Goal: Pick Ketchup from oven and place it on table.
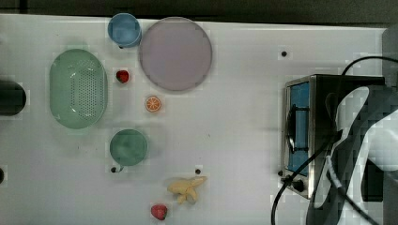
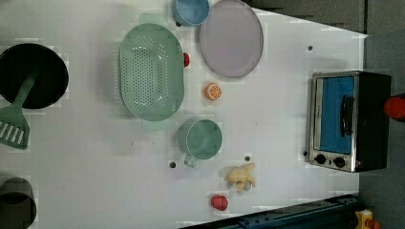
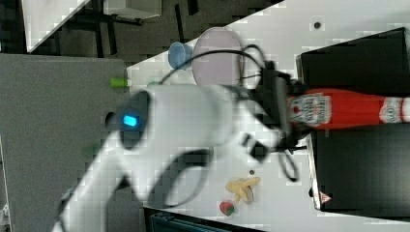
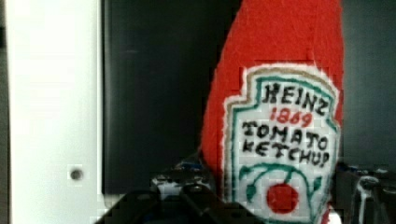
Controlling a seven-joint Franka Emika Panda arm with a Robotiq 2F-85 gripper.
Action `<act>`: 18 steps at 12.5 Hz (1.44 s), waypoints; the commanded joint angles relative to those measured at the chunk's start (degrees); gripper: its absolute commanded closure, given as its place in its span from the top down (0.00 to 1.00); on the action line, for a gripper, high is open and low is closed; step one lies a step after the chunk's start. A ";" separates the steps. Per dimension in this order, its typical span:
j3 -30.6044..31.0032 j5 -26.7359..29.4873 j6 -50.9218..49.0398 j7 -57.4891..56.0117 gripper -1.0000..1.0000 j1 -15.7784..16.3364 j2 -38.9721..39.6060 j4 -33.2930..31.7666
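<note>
Gripper [image 3: 286, 113] clamped across the label end of the Heinz ketchup bottle [image 3: 345, 110], which lies over the black top of the toaster oven [image 3: 358, 58], cap pointing away from the fingers. Probably just lifted clear, though contact is unclear. White table [image 3: 280, 203] lies beside the gripper, open for set-down.

Ahead of me lie a green colander [image 1: 78, 88], a lilac plate [image 1: 175, 53] and a blue cup [image 1: 124, 29]. A green mug [image 1: 128, 147], an orange slice [image 1: 153, 103], a banana [image 1: 187, 188] and two strawberries [image 1: 122, 76] sit nearby.
</note>
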 commanded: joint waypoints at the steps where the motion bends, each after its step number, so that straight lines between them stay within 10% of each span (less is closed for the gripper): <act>1: 3.32 -1.35 -8.39 0.11 0.63 4.88 -7.59 7.48; 9: 22.13 -1.87 -22.41 0.11 0.63 11.69 -12.96 8.39; 18: 27.48 -4.10 -6.66 0.20 0.63 12.26 -12.93 -14.09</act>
